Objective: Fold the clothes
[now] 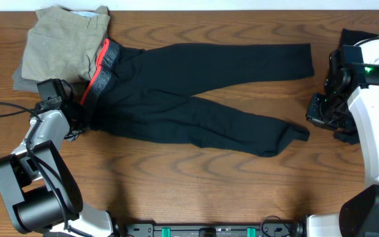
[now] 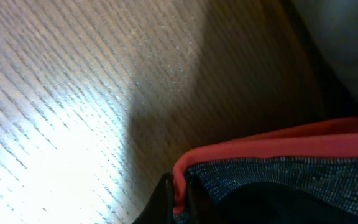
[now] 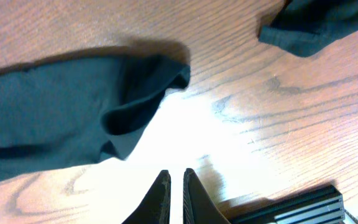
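Black leggings (image 1: 196,99) with a red waistband (image 1: 97,69) lie spread across the table, legs reaching right. My left gripper (image 1: 79,120) is shut on the waistband at its lower left end; the left wrist view shows the red edge (image 2: 278,146) pinched between the fingers (image 2: 179,199). My right gripper (image 1: 321,112) hovers right of the lower leg's cuff (image 1: 295,135), fingers (image 3: 176,180) nearly together and empty above bare wood. The cuff (image 3: 135,102) lies ahead of it in the right wrist view.
Folded khaki trousers (image 1: 64,43) lie at the back left, under the waistband end. A dark garment (image 1: 357,36) sits at the back right, and a corner of it (image 3: 316,25) shows in the right wrist view. A black cable (image 1: 2,108) runs at the left edge.
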`<state>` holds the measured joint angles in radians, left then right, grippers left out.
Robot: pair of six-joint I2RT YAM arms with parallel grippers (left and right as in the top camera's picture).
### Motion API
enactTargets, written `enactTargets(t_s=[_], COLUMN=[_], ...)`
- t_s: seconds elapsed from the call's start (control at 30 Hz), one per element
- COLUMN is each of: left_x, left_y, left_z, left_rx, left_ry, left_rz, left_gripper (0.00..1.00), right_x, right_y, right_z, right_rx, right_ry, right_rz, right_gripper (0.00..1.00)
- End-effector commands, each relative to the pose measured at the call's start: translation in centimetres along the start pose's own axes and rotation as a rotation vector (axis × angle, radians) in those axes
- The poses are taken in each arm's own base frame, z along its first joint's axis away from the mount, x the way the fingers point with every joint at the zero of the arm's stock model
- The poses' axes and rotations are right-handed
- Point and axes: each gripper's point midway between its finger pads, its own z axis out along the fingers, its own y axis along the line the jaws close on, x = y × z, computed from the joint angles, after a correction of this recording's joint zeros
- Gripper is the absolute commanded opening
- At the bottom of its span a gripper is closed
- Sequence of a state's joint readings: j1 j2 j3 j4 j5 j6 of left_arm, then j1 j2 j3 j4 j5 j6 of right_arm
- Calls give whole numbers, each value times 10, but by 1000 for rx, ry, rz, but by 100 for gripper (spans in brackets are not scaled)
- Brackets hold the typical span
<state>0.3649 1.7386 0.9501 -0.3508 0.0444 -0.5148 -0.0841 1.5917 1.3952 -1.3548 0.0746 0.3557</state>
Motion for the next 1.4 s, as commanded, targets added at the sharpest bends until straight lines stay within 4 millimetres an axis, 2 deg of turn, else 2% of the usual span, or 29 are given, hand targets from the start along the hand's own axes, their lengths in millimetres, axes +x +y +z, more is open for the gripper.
enactTargets(t_s=[0.0,0.17,0.23,0.3,0.37,0.43,0.57,0.6,0.63,0.83,1.07,1.17,1.2,1.27,1.37], left_x=[-2,-2,-2,-2,-2,-2,-2,-2,-2,2,13,15,16,17,20], left_y=[7,7,7,7,6,7,7,7,7,9,18,21,21,22,24], left_z=[-4,-4,-4,-4,-4,-4,-4,-4,-4,-4,-12,-22,-26,-32,-42], left_rx=[-24,-23,-23,-23,-23,-23,-23,-23,-23,-34,-64,-74,-73,-73,-74], left_ry=[-17,-17,-17,-17,-17,-17,-17,-16,-16,1,43,46,47,49,53], left_rz=[19,19,19,19,19,19,19,19,19,20,86,102,120,153,210], left_gripper=[6,6,6,6,6,6,17,25,27,28,29,35,40,55,58], right_x=[3,18,24,27,28,27,23,22,21,24,21,23,26,31,43], right_y=[0,-3,-5,-5,-5,-5,0,1,3,9,13,13,12,10,7], right_z=[-4,-2,-2,-1,4,12,35,40,46,71,73,73,73,73,72], right_rx=[-10,1,10,11,12,13,-5,-8,-17,-35,-44,-48,-44,-36,-25], right_ry=[-1,61,85,98,98,96,71,65,59,42,26,34,44,67,118], right_rz=[-20,-26,-28,-25,-4,21,66,77,84,51,24,12,12,12,10], right_gripper=[11,20,30,49,60,66,66,66,66,66,68,67,68,68,67])
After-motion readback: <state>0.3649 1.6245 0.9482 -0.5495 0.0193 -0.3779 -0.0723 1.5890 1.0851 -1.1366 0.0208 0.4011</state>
